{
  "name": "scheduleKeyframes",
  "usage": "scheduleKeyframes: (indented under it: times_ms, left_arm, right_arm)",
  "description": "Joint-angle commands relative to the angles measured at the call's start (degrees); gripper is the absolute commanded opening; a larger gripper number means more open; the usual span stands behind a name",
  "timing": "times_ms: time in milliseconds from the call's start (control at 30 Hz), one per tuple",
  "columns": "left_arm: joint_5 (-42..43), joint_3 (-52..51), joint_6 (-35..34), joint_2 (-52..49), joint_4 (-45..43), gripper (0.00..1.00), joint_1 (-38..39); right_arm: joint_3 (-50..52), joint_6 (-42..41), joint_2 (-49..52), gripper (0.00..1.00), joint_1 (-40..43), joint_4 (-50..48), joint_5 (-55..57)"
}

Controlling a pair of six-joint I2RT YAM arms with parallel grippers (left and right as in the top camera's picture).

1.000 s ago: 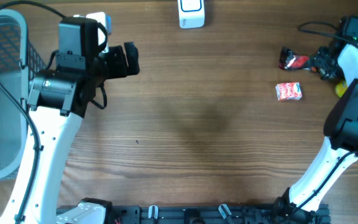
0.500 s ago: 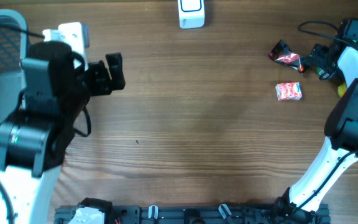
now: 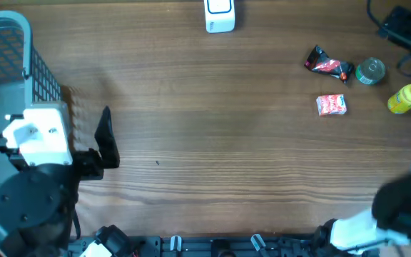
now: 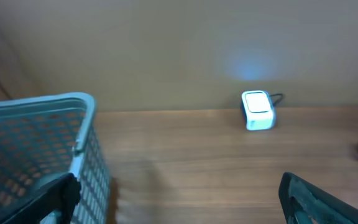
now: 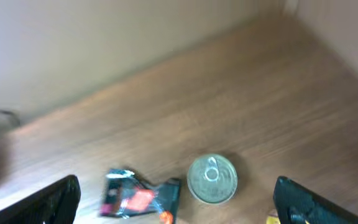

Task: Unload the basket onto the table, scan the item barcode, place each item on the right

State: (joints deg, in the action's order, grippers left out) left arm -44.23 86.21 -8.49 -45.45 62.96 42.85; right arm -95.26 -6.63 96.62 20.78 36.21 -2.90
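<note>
Currently my left hand (image 4: 179, 183) is held high at the near-left corner of the wooden table (image 3: 212, 143), beside the grey-blue plastic mesh basket (image 3: 9, 64). Its two black fingers (image 4: 309, 199) are spread wide and grip nothing. Its wrist camera looks level across the table to the far edge, where the small white barcode scanner (image 3: 220, 16) stands upright.

My right hand (image 5: 178, 182) hangs over the far-right corner, tilted down at the table, fingers (image 5: 48, 200) wide apart and empty. Overhead, that arm is blurred and partly out of frame, so I read its pose from the wrist view.

Below it the crumpled black-and-red foil wrapper (image 3: 325, 64) lies flat on the table, touched by neither hand and well to the right of the scanner. Just beside the wrapper stands a round silver tin can (image 3: 370, 71) with a pull tab. A yellow cylindrical container (image 3: 405, 98) lies near the can, and a small red-and-white packet (image 3: 331, 105) rests a little nearer to me.
</note>
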Motion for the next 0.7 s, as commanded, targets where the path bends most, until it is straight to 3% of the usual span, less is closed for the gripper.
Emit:
scheduleKeyframes:
  times_ms: [0,200,367,467,667]
  left_arm:
    - [-18.7,0.0,-5.8,-0.1,2.5,1.0,9.9]
    - [-27.2,0.0,-13.2,-0.1,9.1,1.0,22.2]
    - [-26.9,0.0,-13.2,-0.1,9.3,1.0,23.3]
    - [-26.8,0.0,-13.2,-0.1,9.4,1.0,23.3]
    - [-26.8,0.0,-13.2,-0.1,9.3,1.0,23.3]
  right_arm:
    - [-0.5,3.1,-13.5,1.0,-0.3,4.1,-3.2]
    - [0.2,2.2,-39.3,1.0,-0.3,14.6,-8.7]
    - [3.3,3.4,-61.4,1.0,-0.3,26.5,-9.9]
    - [5.4,2.2,-72.8,1.0,-0.3,28.7,-11.5]
    - [6.0,-7.2,-77.8,1.0,-1.0,31.7,-12.3]
